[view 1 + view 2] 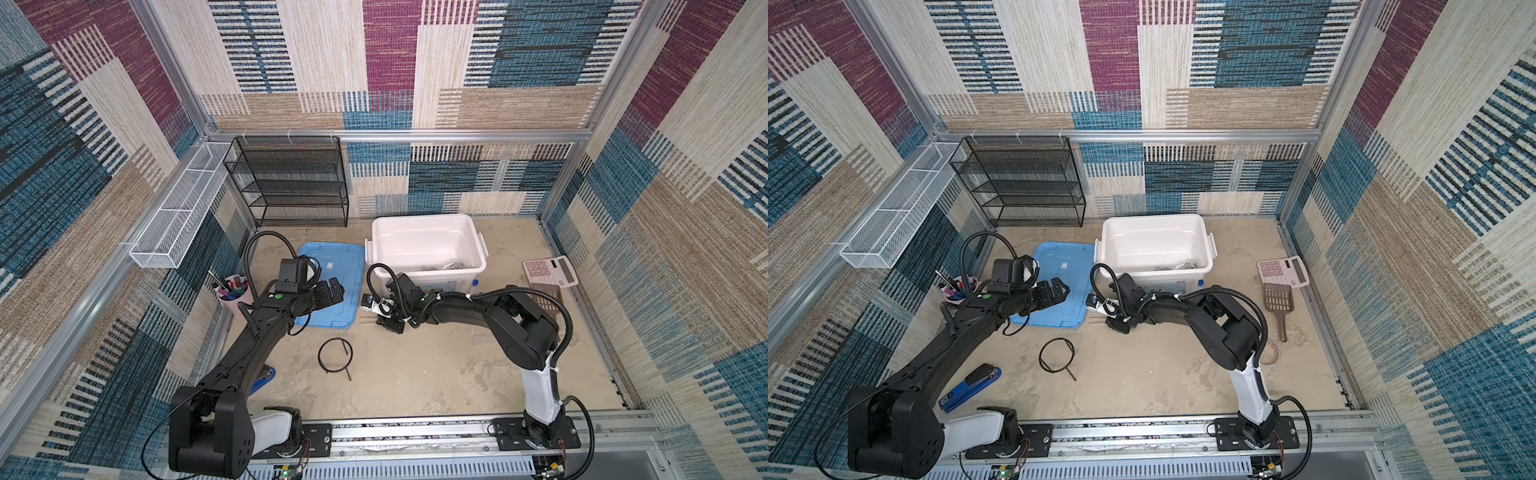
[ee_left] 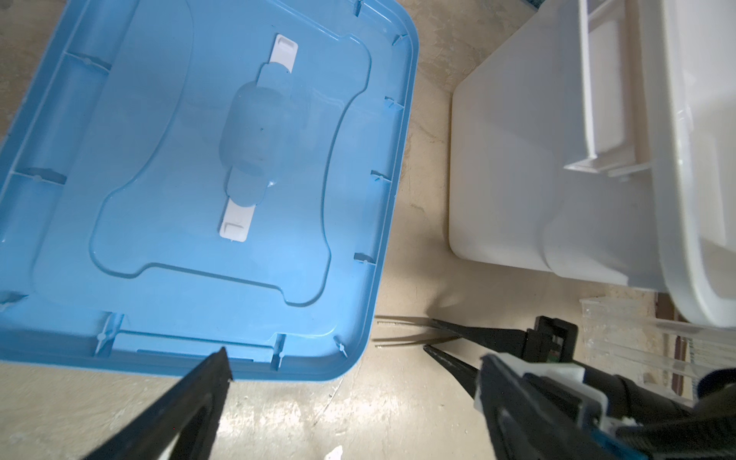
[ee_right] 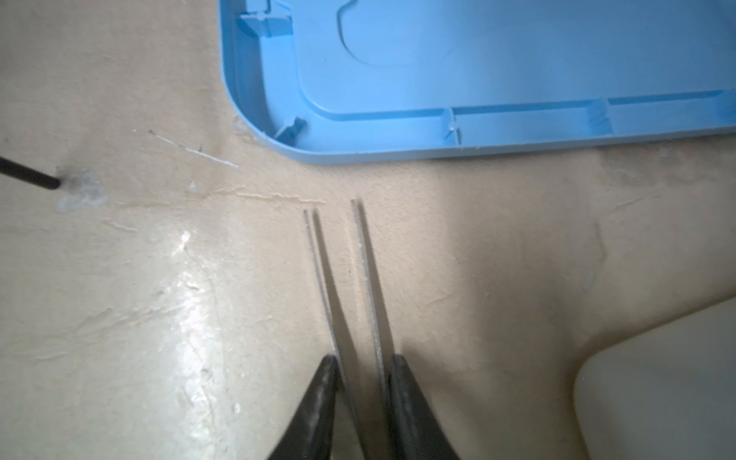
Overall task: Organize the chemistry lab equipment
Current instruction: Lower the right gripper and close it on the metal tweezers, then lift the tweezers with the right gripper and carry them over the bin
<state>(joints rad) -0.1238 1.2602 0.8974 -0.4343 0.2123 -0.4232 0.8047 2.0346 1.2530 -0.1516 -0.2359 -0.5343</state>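
Nearest the robot's base, the black ring tripod (image 1: 318,355) sits on the table in front of the blue lid's (image 1: 332,257) near edge, apart from it. Just off the lid's near right corner, the thin tweezers (image 3: 324,278) lie low at the table, tips toward the lid. The right gripper (image 3: 362,358) pinches them, a fingertip pressed on the outside of each blade, the blades still apart. The left gripper (image 1: 336,291) hovers over the lid's near right part, jaws spread wide and holding nothing, and the white bin (image 1: 426,217) stands beyond the lid's right edge.
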